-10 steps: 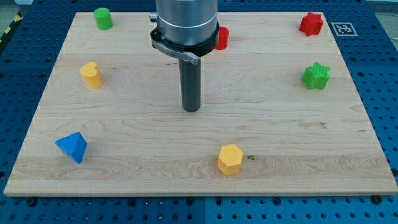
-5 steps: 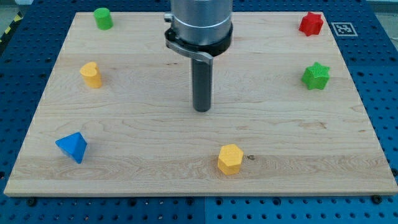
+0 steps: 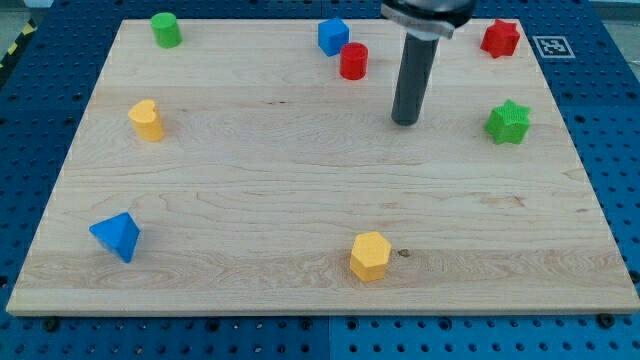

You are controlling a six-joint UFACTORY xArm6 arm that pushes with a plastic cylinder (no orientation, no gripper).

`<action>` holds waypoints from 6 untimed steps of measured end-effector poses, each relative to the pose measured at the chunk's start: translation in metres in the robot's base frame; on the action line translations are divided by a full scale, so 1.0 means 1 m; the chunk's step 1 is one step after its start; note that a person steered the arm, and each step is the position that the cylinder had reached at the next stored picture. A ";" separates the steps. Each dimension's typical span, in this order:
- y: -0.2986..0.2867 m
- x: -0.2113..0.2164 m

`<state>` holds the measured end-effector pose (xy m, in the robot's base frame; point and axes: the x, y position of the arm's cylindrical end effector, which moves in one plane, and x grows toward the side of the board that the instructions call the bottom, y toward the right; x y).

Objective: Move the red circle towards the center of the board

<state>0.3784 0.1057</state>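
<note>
Your rod has swung from the board's middle toward the right and far side over the last second, uncovering the red circle (image 3: pixel 353 61) and a blue cube (image 3: pixel 332 36) that the arm's body was hiding. My tip (image 3: pixel 406 122) is now resting on bare wood, to the right of the red circle and a little nearer than it, apart from it and touching no block. With no jaws on this rig, the rod is holding nothing.

The red circle is sitting near the far edge, just right of the blue cube and close beside it. For the task, that shift looks like you are repositioning: to send the circle toward the centre, the tip likely needs to get behind it on the far side, in the narrow gap by the edge.

No containers are on the board (image 3: pixel 250 190). The red star (image 3: pixel 500 38), green star (image 3: pixel 508 122) and yellow hexagon (image 3: pixel 369 256) are lying well clear.
</note>
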 end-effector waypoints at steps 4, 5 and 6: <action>-0.014 -0.105; -0.024 -0.113; -0.046 -0.102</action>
<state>0.2765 0.0597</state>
